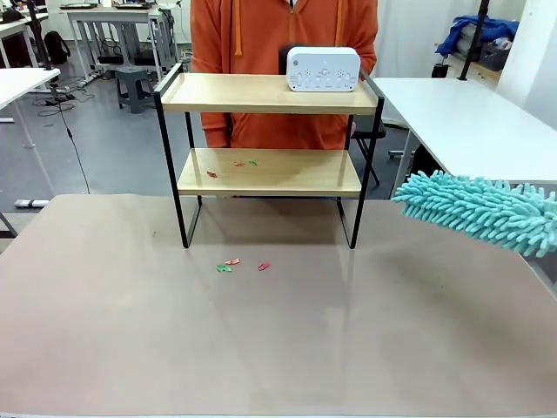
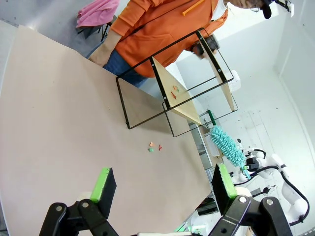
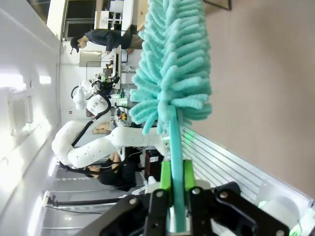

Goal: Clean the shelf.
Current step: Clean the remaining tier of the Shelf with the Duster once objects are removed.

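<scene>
We find the shelf (image 1: 265, 104) standing upright at the far middle of the worktop (image 1: 261, 348), in front of a person (image 1: 261, 35) in an orange hoodie. Its top board (image 1: 226, 92) carries a white push-button device (image 1: 323, 69) at the right end. Its lower board (image 1: 296, 174) carries a few small red and green scraps (image 1: 233, 164). Similar loose bits (image 1: 239, 265) lie on the worktop just in front of the shelf legs.

The right gripper (image 3: 177, 174) is closed on the thin handle of a teal chenille duster (image 1: 479, 209), pinching it so that the head projects well beyond the gripper. We judge that this hold lets the head reach between the boards with the arm outside the frame. The head hangs to the right of the shelf, apart from it.

The left gripper (image 2: 162, 183) is spread wide and holds nothing. It hovers over the near worktop, well apart from the shelf; we judge this leaves the sweep path free.
</scene>
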